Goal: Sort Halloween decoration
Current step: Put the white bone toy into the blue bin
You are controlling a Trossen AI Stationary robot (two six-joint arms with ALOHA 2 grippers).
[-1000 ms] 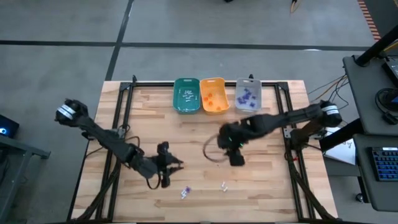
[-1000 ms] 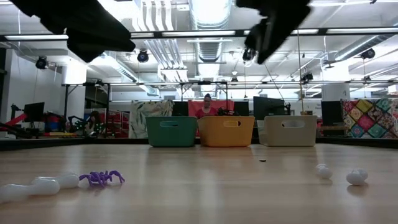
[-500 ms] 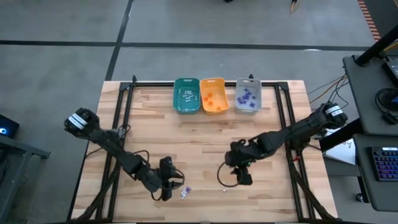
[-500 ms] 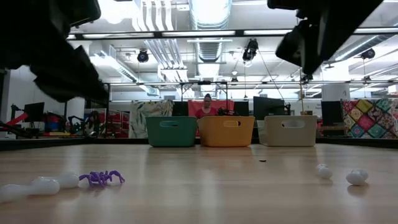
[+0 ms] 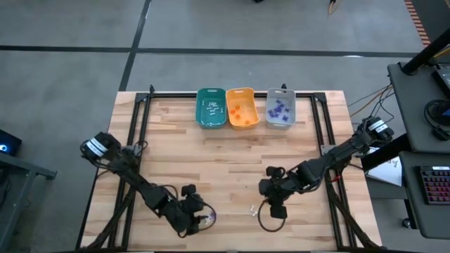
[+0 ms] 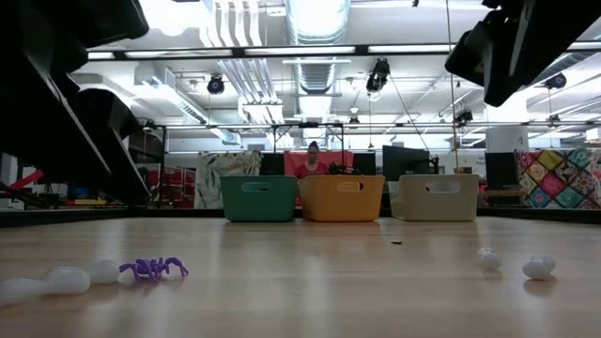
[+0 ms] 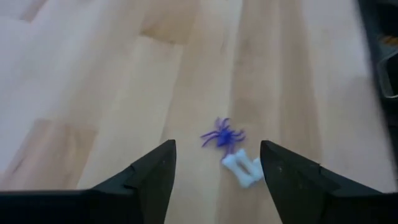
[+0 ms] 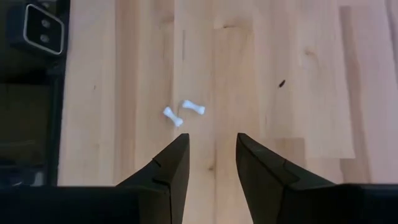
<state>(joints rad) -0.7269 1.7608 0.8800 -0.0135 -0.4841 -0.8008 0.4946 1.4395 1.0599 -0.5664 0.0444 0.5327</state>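
The Halloween decoration shows as small trinkets on the wooden table's near part. A purple spider (image 7: 222, 135) lies beside a white bone (image 7: 244, 171), and my left gripper (image 7: 217, 146) hangs open just above and short of them. In the high view that gripper (image 5: 199, 216) is at the near left, next to the spider (image 5: 209, 219). Two small white bones (image 8: 183, 112) lie ahead of my right gripper (image 8: 212, 138), which is open and held above the table. From overhead it (image 5: 277, 208) is right of those bones (image 5: 253, 210).
Three bins stand in a row at the table's far edge: teal (image 5: 211, 107), orange (image 5: 241, 107) and grey (image 5: 280, 107), each with trinkets inside. Bare wood lies between the bins and the grippers. A black frame rail (image 8: 37, 74) runs along the table's side.
Both grippers have come toward the table's near edge and lower. The left one has gone toward the purple spider and white bone. The right one has left the table's middle and now hangs beside the two white bones. The trinkets have not moved.
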